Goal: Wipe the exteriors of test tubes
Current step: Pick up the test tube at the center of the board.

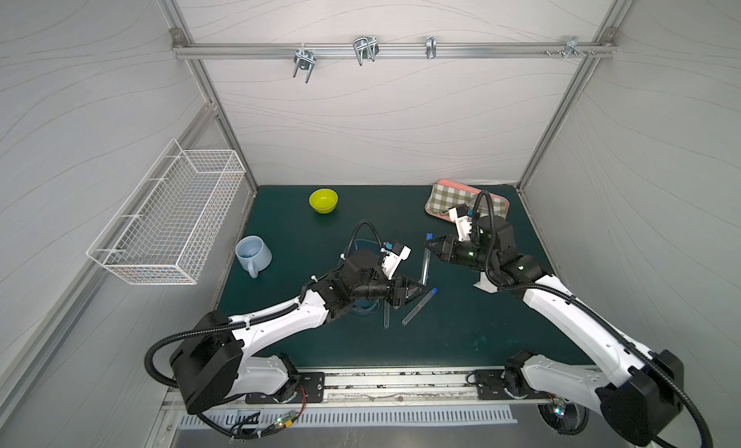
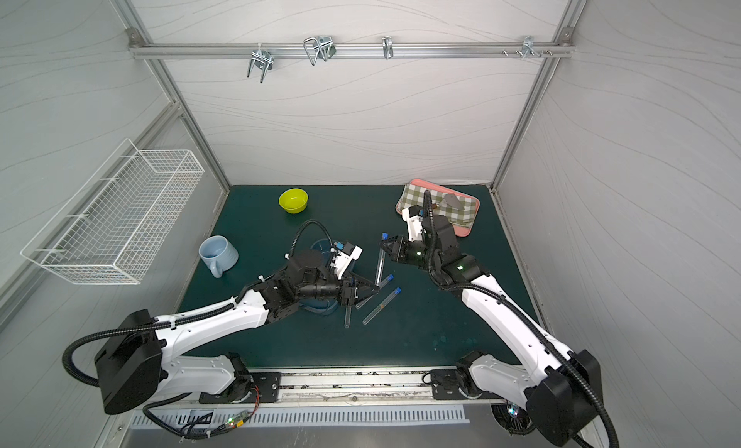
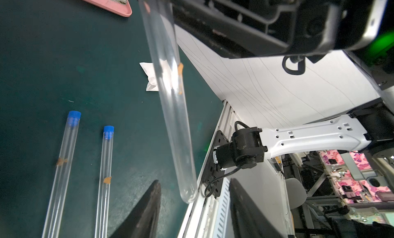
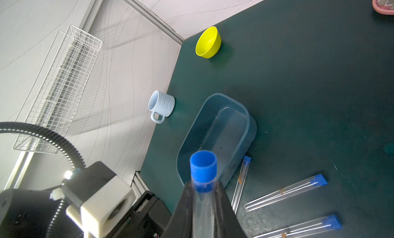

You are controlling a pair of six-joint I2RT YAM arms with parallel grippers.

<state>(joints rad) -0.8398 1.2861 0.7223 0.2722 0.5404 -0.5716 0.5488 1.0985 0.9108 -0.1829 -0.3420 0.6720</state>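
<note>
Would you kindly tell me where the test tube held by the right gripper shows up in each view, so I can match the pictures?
Both top views: the test tube sits near the centre, blue cap uppermost.
Left wrist: the tube slants through the middle, rounded end inside the open left gripper.
Right wrist: bottom centre, cap just above the right gripper.
Shared landmark: the pink tray.

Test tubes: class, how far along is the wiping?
Done: nothing visibly wiped. In hand: the right gripper grips one tube near its cap, rounded end inside the open left gripper. Remaining: three more tubes on the mat; the white tissue lies unheld.
</note>
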